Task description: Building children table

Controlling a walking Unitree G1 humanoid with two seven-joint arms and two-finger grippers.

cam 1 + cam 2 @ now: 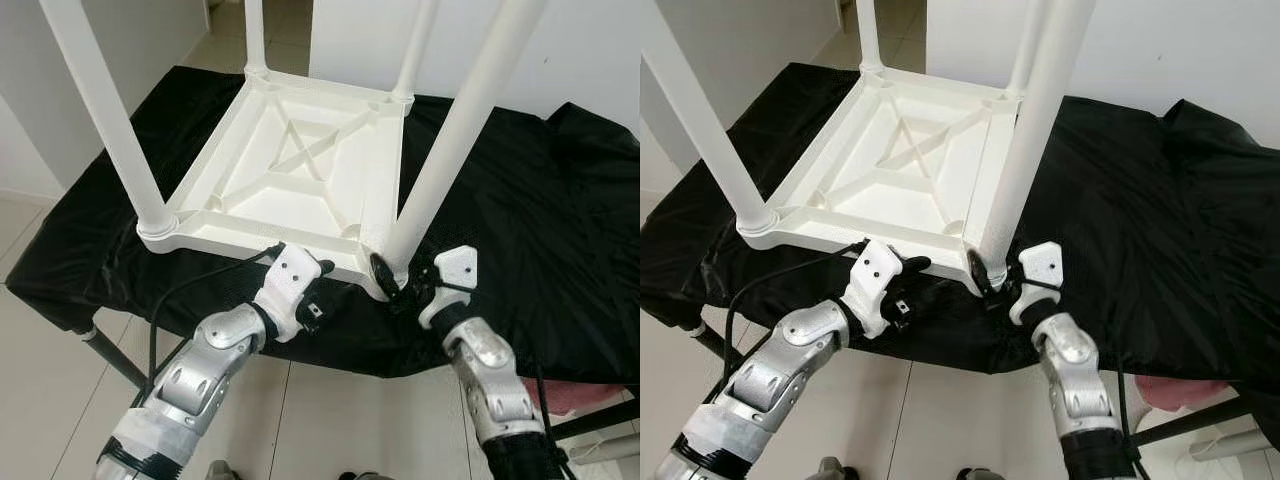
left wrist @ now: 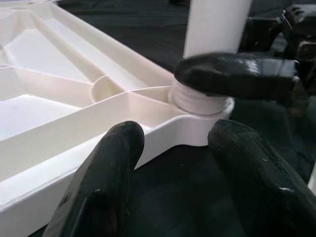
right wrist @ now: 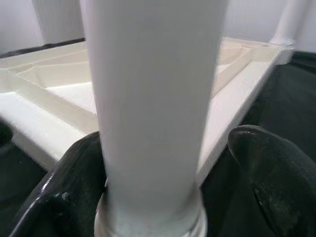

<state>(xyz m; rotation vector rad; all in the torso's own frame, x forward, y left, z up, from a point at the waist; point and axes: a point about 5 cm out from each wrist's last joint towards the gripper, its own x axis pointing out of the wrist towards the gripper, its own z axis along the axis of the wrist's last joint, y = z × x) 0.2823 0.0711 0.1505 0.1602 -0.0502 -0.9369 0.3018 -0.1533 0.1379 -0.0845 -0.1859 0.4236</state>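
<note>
Both silver arms reach forward to the near edge of the upturned children's table (image 1: 290, 170), which lies top-down on a black cloth (image 1: 520, 200) draped over a work table (image 1: 110, 355).

The right claw (image 1: 396, 280) is at the near right corner, about 5 o'clock on the white frame, its two black fingers (image 3: 74, 192) spread around the base of the near right leg (image 1: 455, 130), one pressed to the tube and the other standing just clear of it.

The left claw (image 1: 322, 283) is released, its fingers apart at the rim just beside that corner, at about 6 o'clock.

The table is smooth white moulded plastic, square, with crossed ribs underneath. Four round tapered legs stand upright. The cloth is glossy and wrinkled.
</note>
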